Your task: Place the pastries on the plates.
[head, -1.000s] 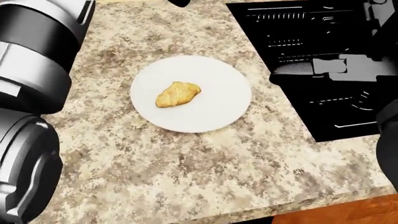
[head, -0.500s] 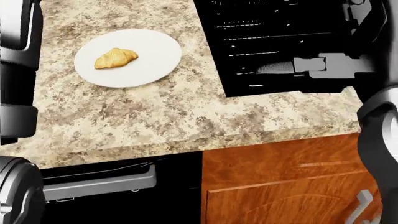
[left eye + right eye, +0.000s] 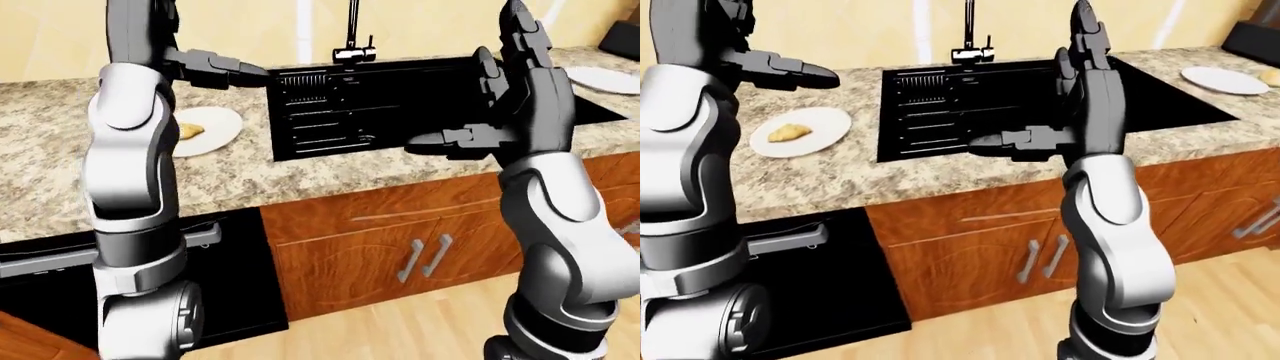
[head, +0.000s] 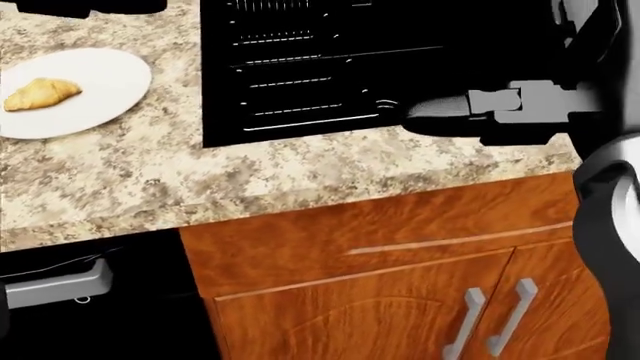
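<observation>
croissant [image 3: 788, 133] lying on white plate [image 3: 825, 120] left of sink [image 3: 1040, 94] | left hand [image 3: 790, 70] (fingers extended) hovering empty | right hand [image 3: 1015, 140] open, empty

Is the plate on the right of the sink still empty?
Yes, in the right-eye view the second plate is bare; a pastry lies on the counter just past its right edge.

- Croissant [image 3: 787, 133] lies on a white plate [image 3: 825, 124] on the granite counter [image 3: 840, 172], at the view's left.
- Black sink [image 3: 1040, 97] is set in the counter, faucet [image 3: 970, 45] above it.
- Second plate [image 3: 1220, 79] sits at the far right, a pastry [image 3: 1270, 76] at its edge.
- Left hand [image 3: 790, 71] is empty above the first plate, fingers extended.
- Right hand [image 3: 1015, 141] is empty over the sink, fingers extended.
</observation>
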Controlling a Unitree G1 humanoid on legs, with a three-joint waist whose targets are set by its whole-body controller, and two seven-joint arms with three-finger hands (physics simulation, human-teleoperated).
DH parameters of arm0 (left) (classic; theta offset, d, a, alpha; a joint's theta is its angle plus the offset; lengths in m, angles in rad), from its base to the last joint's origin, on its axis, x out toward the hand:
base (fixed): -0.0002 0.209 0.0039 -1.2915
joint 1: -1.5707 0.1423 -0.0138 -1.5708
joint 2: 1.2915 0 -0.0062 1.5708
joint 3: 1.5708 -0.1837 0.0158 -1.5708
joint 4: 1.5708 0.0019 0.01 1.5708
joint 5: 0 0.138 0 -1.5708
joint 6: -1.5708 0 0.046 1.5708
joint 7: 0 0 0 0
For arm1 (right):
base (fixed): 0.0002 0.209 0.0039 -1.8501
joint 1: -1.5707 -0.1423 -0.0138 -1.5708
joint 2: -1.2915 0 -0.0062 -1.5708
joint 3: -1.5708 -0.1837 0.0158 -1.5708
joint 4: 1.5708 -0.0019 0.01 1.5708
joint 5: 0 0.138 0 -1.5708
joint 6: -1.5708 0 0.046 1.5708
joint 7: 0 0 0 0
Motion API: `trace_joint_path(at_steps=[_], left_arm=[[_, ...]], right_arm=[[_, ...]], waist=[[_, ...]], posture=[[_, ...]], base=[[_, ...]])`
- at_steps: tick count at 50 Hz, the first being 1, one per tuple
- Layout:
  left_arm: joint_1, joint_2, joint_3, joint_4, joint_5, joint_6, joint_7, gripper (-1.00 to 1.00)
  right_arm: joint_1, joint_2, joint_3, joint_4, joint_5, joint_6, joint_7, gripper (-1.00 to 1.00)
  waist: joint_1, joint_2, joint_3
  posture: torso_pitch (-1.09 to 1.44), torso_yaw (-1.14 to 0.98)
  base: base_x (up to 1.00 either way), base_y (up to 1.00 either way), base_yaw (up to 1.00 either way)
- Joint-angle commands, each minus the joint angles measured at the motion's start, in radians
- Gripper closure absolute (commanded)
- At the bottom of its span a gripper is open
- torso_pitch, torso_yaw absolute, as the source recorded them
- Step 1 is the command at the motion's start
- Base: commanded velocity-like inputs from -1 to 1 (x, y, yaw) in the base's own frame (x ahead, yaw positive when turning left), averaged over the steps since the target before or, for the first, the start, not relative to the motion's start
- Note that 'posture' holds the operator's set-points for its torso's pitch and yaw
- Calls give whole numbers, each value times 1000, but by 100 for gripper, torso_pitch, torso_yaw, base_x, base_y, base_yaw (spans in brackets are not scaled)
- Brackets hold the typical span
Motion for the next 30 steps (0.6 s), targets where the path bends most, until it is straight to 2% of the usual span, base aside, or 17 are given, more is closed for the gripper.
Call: trace_joint_path(at_steps=[1, 2, 6, 8, 9, 10, 11, 12, 16, 19, 21, 22, 23, 25, 27, 29, 30], left_arm=[[-45, 8, 0, -49, -18, 43, 27, -100], [-41, 2, 16, -49, -36, -4, 48, -100], [-15, 19, 5, -105, -63, 31, 64, -100], [-9, 21, 5, -132, -69, 44, 69, -100], [-7, 21, 9, -137, -76, 50, 72, -100], [-3, 21, 11, -142, -81, 49, 72, -100], [2, 26, 4, -146, -78, 40, 68, -100], [5, 24, 0, -151, -77, 34, 65, -100], [10, 25, 0, -158, -67, 31, 55, -100], [20, 24, -6, -183, -56, 53, 43, -100], [24, 21, -3, -211, -57, 77, 36, -100], [23, 20, -1, -219, -57, 84, 37, -100], [23, 20, -1, -217, -57, 82, 34, -100], [24, 18, -2, -213, -54, 80, 35, -100], [27, 18, -1, -214, -50, 80, 35, -100], [29, 18, 1, -217, -51, 83, 35, -100], [29, 19, 2, -216, -51, 85, 36, -100]], right_arm=[[-39, -15, -21, -25, -13, -39, -1, -100], [-41, -14, -18, -21, -17, -43, -1, -100], [-45, -15, -20, -19, -21, -41, 4, -100], [-46, -12, -20, -20, -20, -38, 4, -100], [-48, -12, -20, -20, -20, -38, 4, -100], [-46, -12, -22, -25, -19, -35, 5, -100], [-44, -12, -21, -27, -20, -35, 6, -100], [-45, -12, -20, -25, -20, -35, 6, -100], [-50, -13, -19, -26, -22, -32, 9, -100], [-54, -11, -16, -20, -26, -35, 11, -100], [-61, -10, -15, -15, -25, -35, 10, -100], [-62, -7, -16, -13, -22, -34, 9, -100], [-63, -4, -18, -12, -19, -32, 6, -100], [-63, -5, -17, -10, -17, -31, 2, -100], [-66, -2, -15, -4, -17, -26, -6, -100], [-75, 1, -16, 6, -18, -22, -15, -100], [-77, 3, -14, 11, -18, -20, -22, -100]], waist=[[-10, 8, -36], [-10, 2, -41], [2, -46, -33], [1, -94, -44], [-1, -147, -61], [-12, -113, -40], [-6, -126, -20], [-12, -120, -19], [-20, -81, -4], [-30, -56, -5], [-34, -28, -19], [-20, 19, -35], [-29, -21, -3], [-26, -2, -34], [-37, 10, -45], [-47, 8, -47], [-44, -29, -50]], posture=[[0, 0], [0, 0], [0, 0], [0, 0], [0, 0], [0, 0], [0, 0], [0, 0], [0, 0], [0, 0], [0, 0], [0, 0], [0, 0], [0, 0], [0, 0], [0, 0], [0, 0]], base=[[39, -49, 0], [41, -50, 0], [42, -54, 0], [48, -69, 0], [48, -68, 0], [48, -68, 0], [48, -68, 0], [47, -68, 0], [48, -68, 0], [49, -68, 0], [48, -69, 0], [43, -68, 0], [40, -68, 0], [33, -69, 0], [12, -70, 0], [0, -57, 0], [0, -41, 0]])
